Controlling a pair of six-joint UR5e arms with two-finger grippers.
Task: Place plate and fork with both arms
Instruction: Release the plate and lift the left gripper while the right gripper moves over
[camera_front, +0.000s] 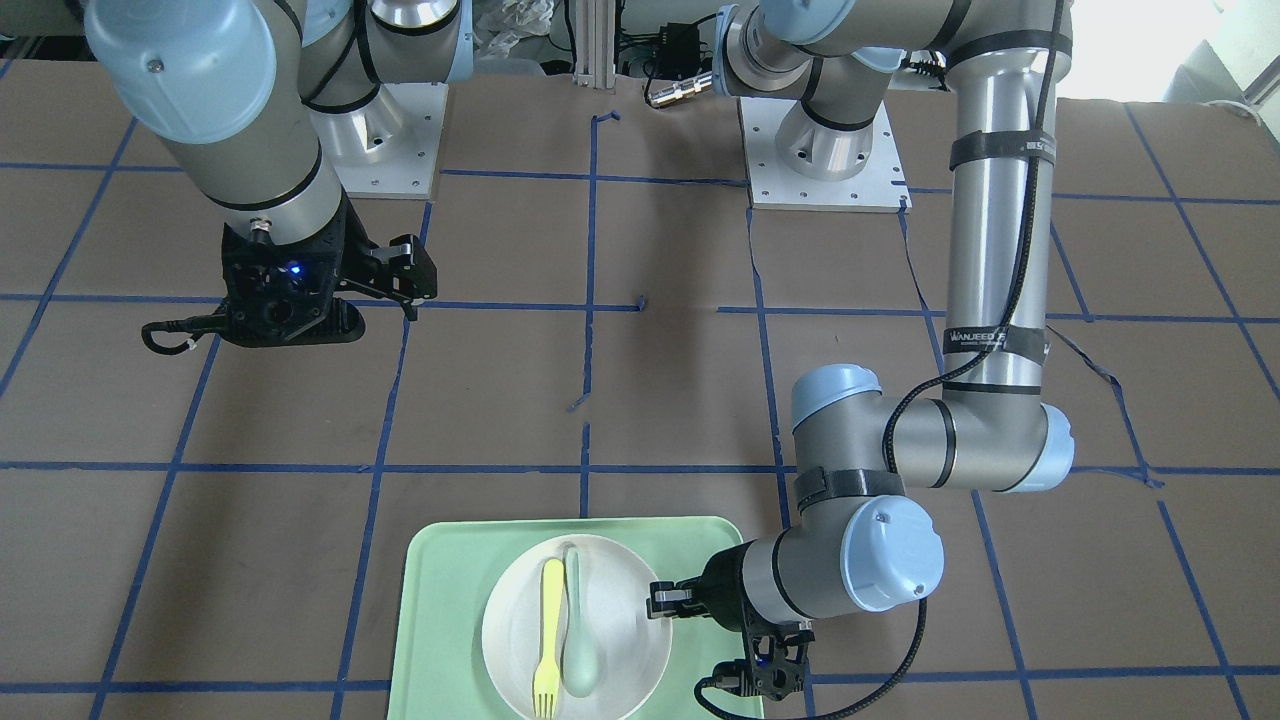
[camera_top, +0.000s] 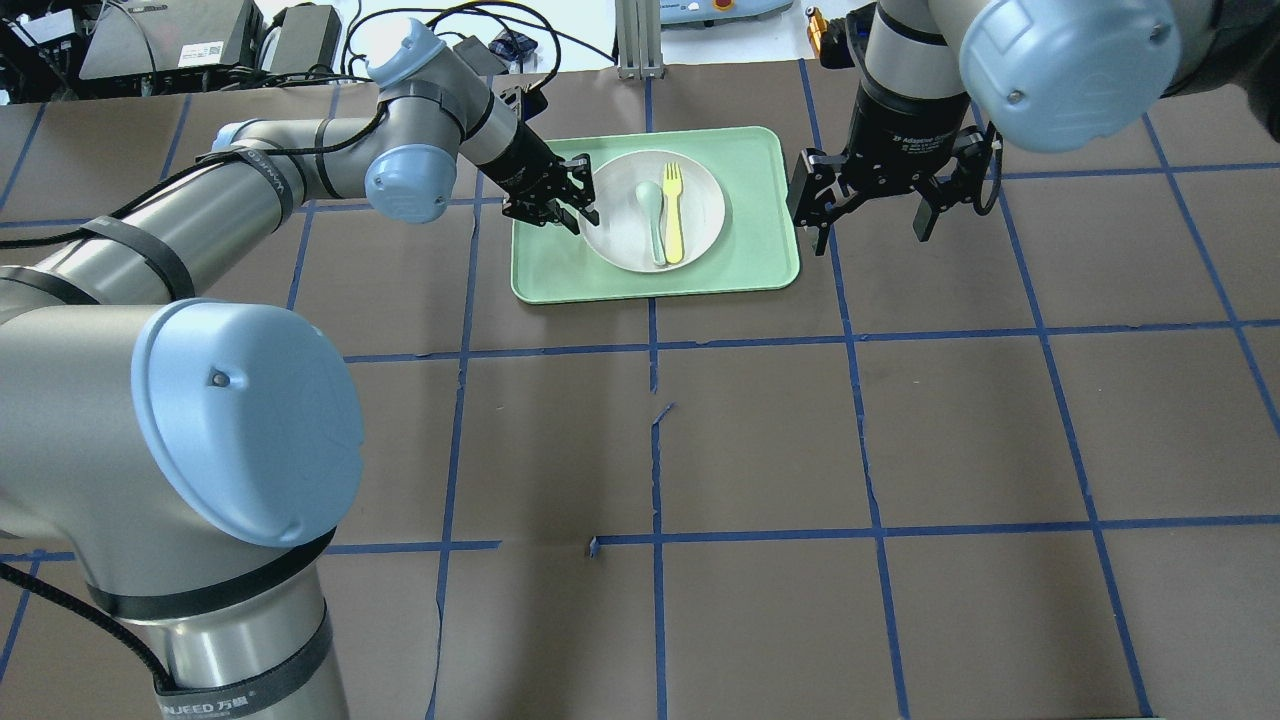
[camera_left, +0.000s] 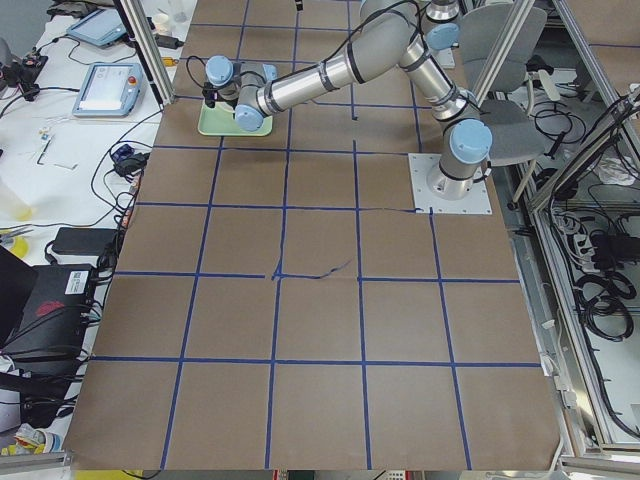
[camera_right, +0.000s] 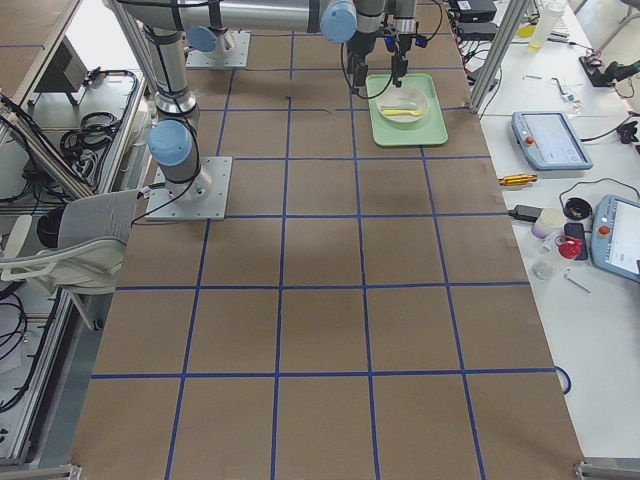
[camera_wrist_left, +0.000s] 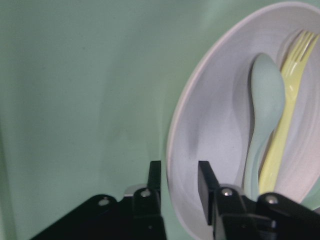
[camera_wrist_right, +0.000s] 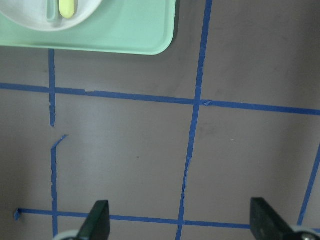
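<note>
The off-white plate (camera_top: 620, 235) lies on the mint-green tray (camera_top: 750, 260) with the pale-yellow fork (camera_top: 673, 210) in it, next to a grey-green spoon (camera_top: 652, 215). My left gripper (camera_top: 560, 208) is at the plate's left rim. In the left wrist view its fingers (camera_wrist_left: 205, 185) stand closely on either side of the plate's (camera_wrist_left: 210, 150) rim, one inside and one outside, partly open. The fork (camera_wrist_left: 285, 115) and spoon (camera_wrist_left: 265, 100) show beyond. My right gripper (camera_top: 868, 215) hangs open and empty above the table, just right of the tray. The right gripper (camera_wrist_right: 182, 225) looks down on bare table.
The tray (camera_front: 450, 620) sits at the table's far middle edge, seen from the robot. Blue tape lines grid the brown table (camera_top: 760, 440). The tray's corner (camera_wrist_right: 140, 35) shows at the top of the right wrist view. Both arm bases stand at the robot's side.
</note>
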